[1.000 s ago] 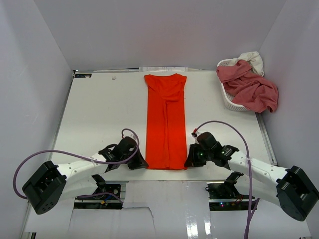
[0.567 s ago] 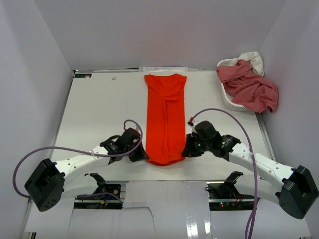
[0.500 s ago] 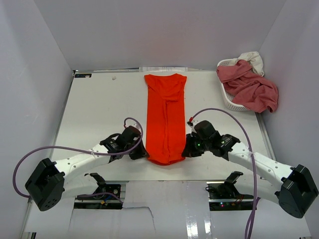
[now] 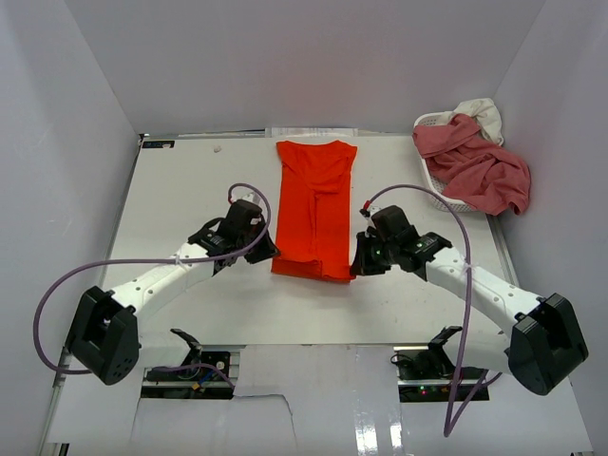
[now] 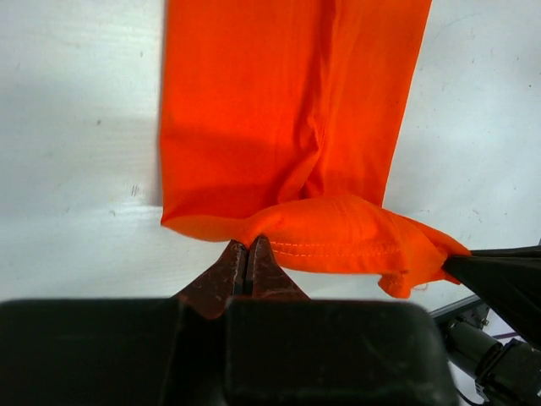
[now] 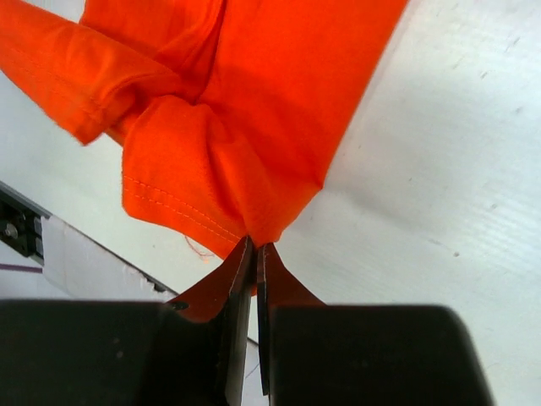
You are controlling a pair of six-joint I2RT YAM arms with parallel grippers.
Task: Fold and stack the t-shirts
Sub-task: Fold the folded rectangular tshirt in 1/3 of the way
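Left tool (image 4: 269, 255), right tool (image 4: 357, 267) pinch orange shirt (image 4: 313, 195) hem corners above table (image 4: 190, 190).

T-shirt (image 4: 313, 204) centre, basket (image 4: 435, 193) behind right.

Orange t-shirt (image 5: 287, 110): far end cut off at the top of both wrist views.
Basket (image 4: 440, 193): worktop's far-right corner — mostly buried under the pink t-shirt (image 4: 480, 166).
Cream t-shirt (image 4: 480, 109): only a scrap shows.

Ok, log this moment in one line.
orange t-shirt: narrow strip, hem raised | left gripper: shut on hem corner | right gripper: shut on hem corner | basket: pink shirt, cream shirt
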